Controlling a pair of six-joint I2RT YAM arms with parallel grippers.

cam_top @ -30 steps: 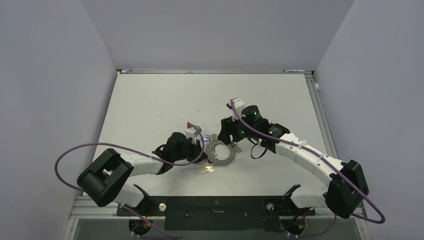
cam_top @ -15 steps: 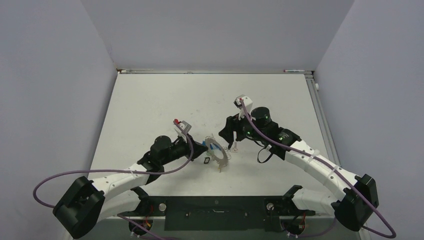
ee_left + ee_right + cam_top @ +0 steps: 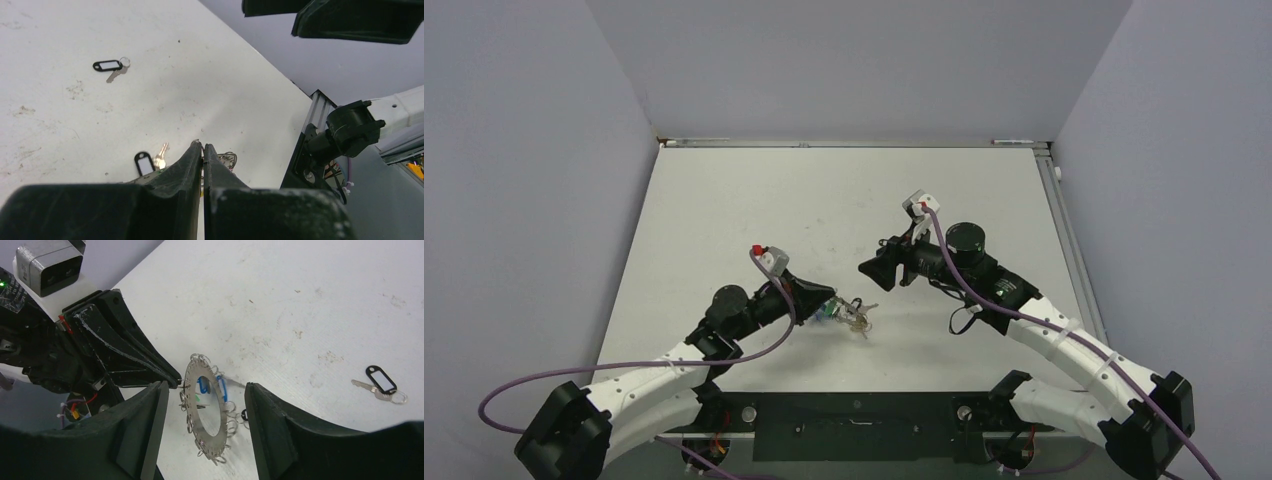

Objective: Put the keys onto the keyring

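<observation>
The keyring (image 3: 210,442), a flat grey metal ring with small wire loops round its rim, hangs upright above the table. My left gripper (image 3: 176,382) is shut on its rim. In the top view the keyring (image 3: 852,316) shows edge-on at the tip of the left gripper (image 3: 827,306). A blue-tagged key (image 3: 221,388) hangs on it. My right gripper (image 3: 205,386) is open, both fingers short of the ring and neither touching it. A black-tagged key (image 3: 382,382) lies loose on the table. The left wrist view shows two black-tagged keys (image 3: 107,65) (image 3: 145,162).
The white table (image 3: 754,200) has grey walls on three sides. A black rail (image 3: 854,410) with both arm bases runs along the near edge. The right gripper (image 3: 869,270) hovers just beyond the keyring, facing the left one.
The keyring lay flat on the table between both grippers. The left gripper has lifted it and turned it upright. The right gripper has backed off and risen.
</observation>
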